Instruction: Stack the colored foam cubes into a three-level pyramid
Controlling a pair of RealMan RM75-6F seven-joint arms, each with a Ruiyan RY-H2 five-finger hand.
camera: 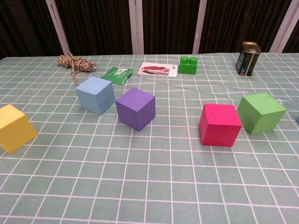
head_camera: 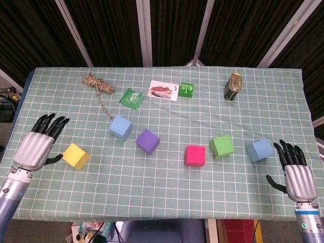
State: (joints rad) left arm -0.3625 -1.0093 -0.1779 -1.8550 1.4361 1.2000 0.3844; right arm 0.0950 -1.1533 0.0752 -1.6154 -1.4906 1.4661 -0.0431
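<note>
Head view: left hand (head_camera: 36,145), fingers spread and empty, beside the yellow cube (head_camera: 76,155) — grasp it squarely across opposite faces.

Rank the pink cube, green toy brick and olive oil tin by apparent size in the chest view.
1. pink cube, clearly largest, though nearest the camera.
2. olive oil tin.
3. green toy brick, smallest.

Counter (head_camera: 167,182) under green checked cloth. Along far edge: twine bundle (head_camera: 96,82), green packet (head_camera: 131,97), printed card (head_camera: 163,90), green toy brick (head_camera: 186,89), olive tin (head_camera: 233,86) toward far right corner. Mid-counter, all apart: yellow cube (head_camera: 75,155) near left edge, light blue cube (head_camera: 121,126), purple cube (head_camera: 148,141), pink cube (head_camera: 195,155), green cube (head_camera: 221,146), second blue cube (head_camera: 259,150) near right edge.
</note>
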